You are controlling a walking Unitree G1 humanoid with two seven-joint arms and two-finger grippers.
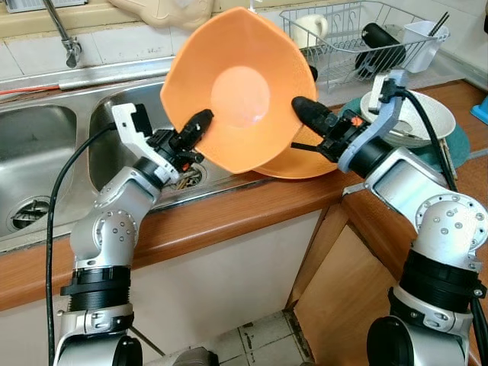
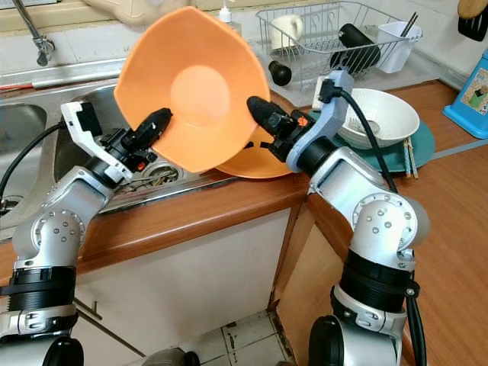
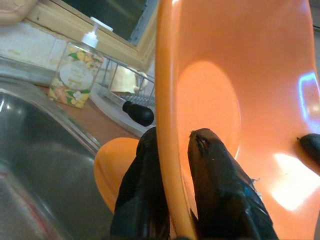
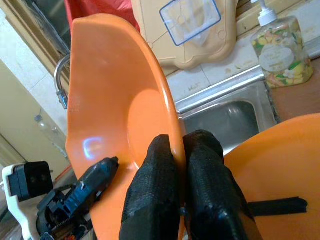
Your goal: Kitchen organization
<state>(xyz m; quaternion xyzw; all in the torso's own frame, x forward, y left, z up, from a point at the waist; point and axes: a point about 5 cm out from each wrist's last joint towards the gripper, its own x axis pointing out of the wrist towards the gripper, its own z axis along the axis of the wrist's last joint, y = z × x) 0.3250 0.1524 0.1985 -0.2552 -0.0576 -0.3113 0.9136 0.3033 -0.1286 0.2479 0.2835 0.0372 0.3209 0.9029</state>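
Holding: both arms reach forward and up from the counter edge, together lifting an orange bowl (image 1: 238,91) tilted on its side, its hollow facing the head camera.
Left arm: elbow bent, forearm rising over the wooden counter edge (image 1: 252,202) toward the sink (image 1: 46,145).
Left gripper (image 1: 200,122): fingers closed tight on the bowl's lower left rim, one finger inside and one outside, as the left wrist view shows.
Right arm: elbow low at the cabinet corner, forearm angled up and to the robot's left.
Right gripper (image 1: 305,110): fingers pinched together on the bowl's right rim, the wall between them in the right wrist view.
Bowl's place: in the air above the sink's right basin and the counter edge.
Second orange bowl (image 2: 255,164): on the counter just below and behind the lifted one.
Nearby: white bowl (image 2: 381,114) on a green plate (image 2: 415,149); dish rack (image 1: 358,34) behind; soap bottle (image 4: 277,50) by the sink.
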